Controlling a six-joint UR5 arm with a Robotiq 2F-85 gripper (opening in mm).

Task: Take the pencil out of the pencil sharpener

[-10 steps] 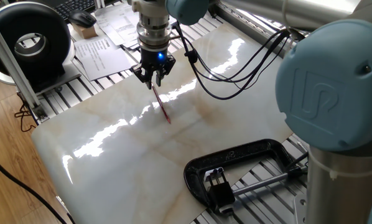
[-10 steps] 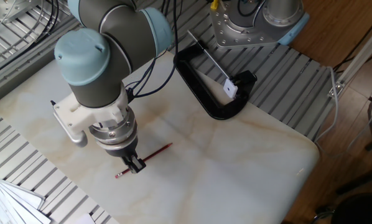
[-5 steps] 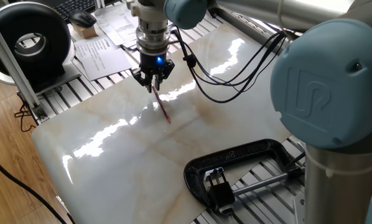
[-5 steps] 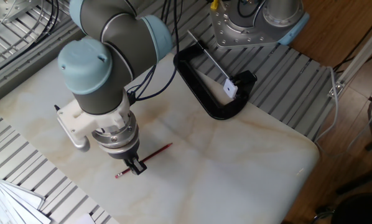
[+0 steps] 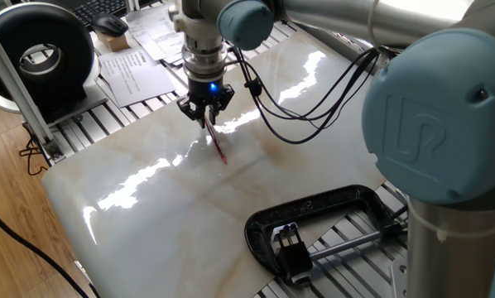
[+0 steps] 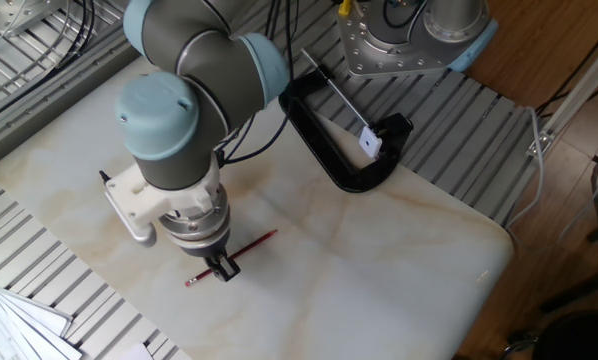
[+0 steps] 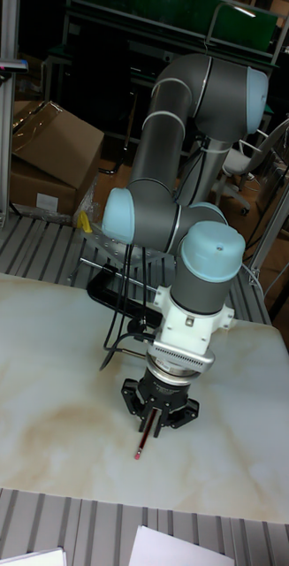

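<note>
The arm reaches down over the pale marbled desk [image 6: 419, 250], and its tool [image 5: 206, 116] sits low over one part of the red pencil [image 5: 218, 146]. In the tall fixed view the tool [image 7: 155, 414] points straight down, with the pencil [image 7: 142, 439] running out from between its fingers toward the near edge of the desk [image 7: 56, 424], one end just clear of the fingers. From the other fixed view the pencil [image 6: 254, 243] lies flat on the stone at a slant, and the tool [image 6: 225, 268] covers a stretch nearer its lower left end, so that a short piece shows on one side and a longer piece on the other. The fingers stand close on either side of the pencil, but I cannot tell whether they are pinching it or only straddling it.

The pencil sharpener [image 6: 370, 143] sits well apart from the pencil, at the far side of the desk. It is caught in the mouth of a big black clamp [image 6: 319, 140], which lies flat at the edge of the stone. From the first fixed view the clamp [image 5: 314, 217] lies at the near right corner, with the little black sharpener [image 5: 290, 242] in its jaws and the silver screw rod [image 5: 355, 241] running off to the right. The pencil is not in the sharpener: it lies free on the stone under the tool.

Beside the desk are loose papers [image 5: 136, 70] and a round black ring with an open hole.
</note>
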